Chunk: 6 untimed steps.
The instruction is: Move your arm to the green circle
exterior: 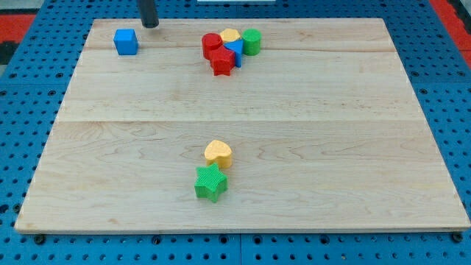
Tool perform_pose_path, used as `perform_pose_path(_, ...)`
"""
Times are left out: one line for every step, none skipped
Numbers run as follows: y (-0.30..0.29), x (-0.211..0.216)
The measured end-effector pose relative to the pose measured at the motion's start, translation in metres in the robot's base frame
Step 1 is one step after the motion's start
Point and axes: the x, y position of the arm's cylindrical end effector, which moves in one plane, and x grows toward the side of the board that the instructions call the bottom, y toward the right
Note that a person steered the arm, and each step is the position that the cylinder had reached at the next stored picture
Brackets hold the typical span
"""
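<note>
While my tip hovers top-left, green circle sits seemingly well right.

Red-blue-yellow cluster between my tip and green circle.

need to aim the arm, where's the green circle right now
The green circle sits near the view's top, right of centre, at the right end of the cluster, beside the yellow block and blue block. My tip is far to its left.
</note>
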Motion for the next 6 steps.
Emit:
perform_pose_path(0.044, -0.001)
perform_pose_path(0.100, -0.001)
perform_pose_path(0.124, -0.001)
perform_pose_path(0.134, -0.001)
perform_pose_path(0.162, 0.000)
perform_pose_path(0.220, 0.023)
